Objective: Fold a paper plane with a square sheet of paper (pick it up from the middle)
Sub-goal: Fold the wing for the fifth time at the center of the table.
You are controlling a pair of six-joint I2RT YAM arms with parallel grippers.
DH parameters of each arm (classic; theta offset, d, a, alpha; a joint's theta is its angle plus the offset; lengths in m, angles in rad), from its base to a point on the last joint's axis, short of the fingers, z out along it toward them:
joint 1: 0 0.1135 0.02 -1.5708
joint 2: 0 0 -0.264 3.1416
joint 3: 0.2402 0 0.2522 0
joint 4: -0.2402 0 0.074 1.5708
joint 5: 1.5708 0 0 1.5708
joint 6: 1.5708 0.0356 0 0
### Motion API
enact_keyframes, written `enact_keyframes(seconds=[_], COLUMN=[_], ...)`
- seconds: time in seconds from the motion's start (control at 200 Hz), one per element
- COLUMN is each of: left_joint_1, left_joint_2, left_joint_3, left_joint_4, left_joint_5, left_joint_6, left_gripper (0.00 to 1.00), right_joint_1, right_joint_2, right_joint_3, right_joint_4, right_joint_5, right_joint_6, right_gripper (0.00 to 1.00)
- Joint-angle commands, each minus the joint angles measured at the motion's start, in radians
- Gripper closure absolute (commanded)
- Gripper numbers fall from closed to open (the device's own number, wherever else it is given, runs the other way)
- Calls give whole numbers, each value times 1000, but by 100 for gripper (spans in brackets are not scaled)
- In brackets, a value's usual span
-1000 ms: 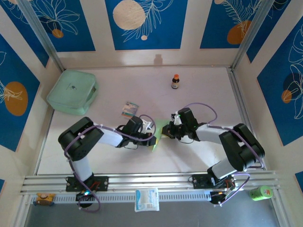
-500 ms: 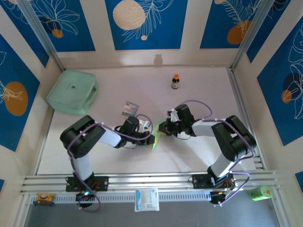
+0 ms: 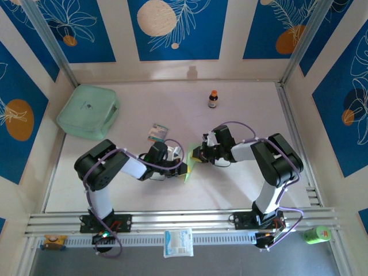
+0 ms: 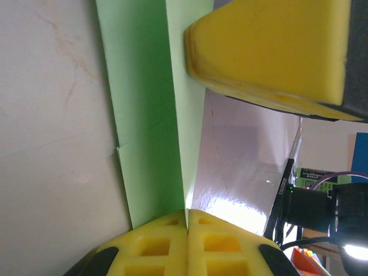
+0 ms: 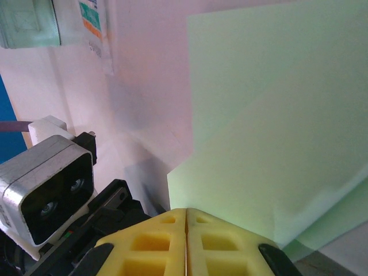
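The surface (image 3: 241,190) carries the work near its middle, slightly towards the near edge, where both arms meet.

The sheet of paper (image 4: 149,115) is located there, between the two hands. It is lifted partly off the surface and stands on edge, with one layer already turned over another along a straight crease.

The left hand (image 4: 188,215) has its yellow pads pressed together, and the creased edge of the sheet runs into the seam between them. The right hand (image 5: 186,214) is likewise shut, but its fingertips only press against the face of the sheet.

Handling assessment: the sheet is very light, thin and limp. It is likely to sag or curl wherever it is unsupported. Any crease will be permanent, so an accidental bend cannot be corrected. Opposing pulls from two hands can tear it at the pinch points.

Recommended hold: grip close to the crease, where the doubled layers are stiffest. Avoid single-layer corners, which will buckle.
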Motion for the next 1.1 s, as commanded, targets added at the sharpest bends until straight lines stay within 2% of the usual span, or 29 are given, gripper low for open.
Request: enact_keyframes(seconds=[0.0,0.655,0.865,1.09], left_joint_1=[30,41,40,35], left_joint_2=[44,74,69,7], left_joint_3=[-28,-14,-14,-15], left_joint_4=[-117,-166,-178,-179], left_joint_5=[-71,-72,-74,-7], left_joint_6=[-7,-20,-17,9], left_gripper=[100,100,100,85], right_joint_1=[-6,-17,-16,-16], right_joint_2=[17,87,107,107], right_joint_3=[25,39,50,46], right_joint_4=[7,1,-62,-129], right_joint_5=[-40,-37,3,54], right_joint_6=[-12,-7,-3,-7], right_gripper=[91,91,92,93])
